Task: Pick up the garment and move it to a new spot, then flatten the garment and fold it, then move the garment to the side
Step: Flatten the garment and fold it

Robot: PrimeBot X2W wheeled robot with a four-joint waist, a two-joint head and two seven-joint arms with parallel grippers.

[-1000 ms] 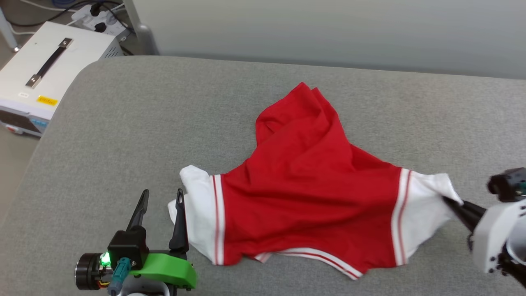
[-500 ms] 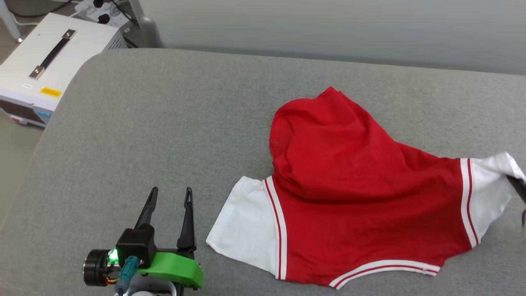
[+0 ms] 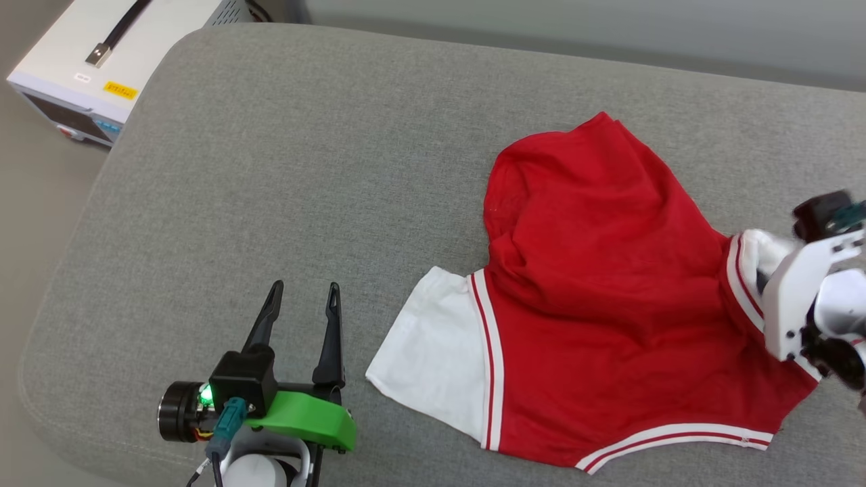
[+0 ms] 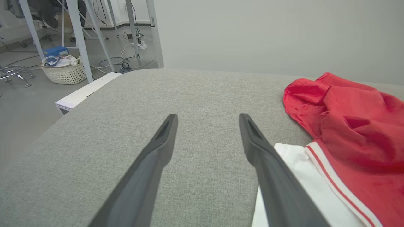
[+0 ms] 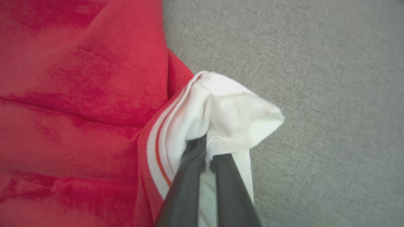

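Observation:
The garment (image 3: 609, 284), a red jersey T-shirt with white sleeves and striped trim, lies crumpled on the grey cushion (image 3: 304, 169), right of centre. Its letters and number are hidden. My right gripper (image 5: 205, 148) is shut on the garment's right white sleeve (image 5: 227, 107), which is bunched up around the fingertips; the white wrist housing (image 3: 805, 297) covers that spot in the head view. My left gripper (image 3: 304, 291) stands open over bare cushion, just left of the other white sleeve (image 3: 433, 352). From the left wrist, the open gripper (image 4: 208, 116) has the garment (image 4: 356, 126) to its right.
A white box with a black handle (image 3: 101, 61) sits on the floor beyond the cushion's rounded left corner. The left wrist view shows a woven basket (image 4: 64, 71), metal table legs (image 4: 79, 41) and cables on the floor. A pale wall stands behind the cushion.
The head camera has shifted. The right gripper has dragged the garment to the right, away from the left gripper, and the held sleeve now folds in toward the red body.

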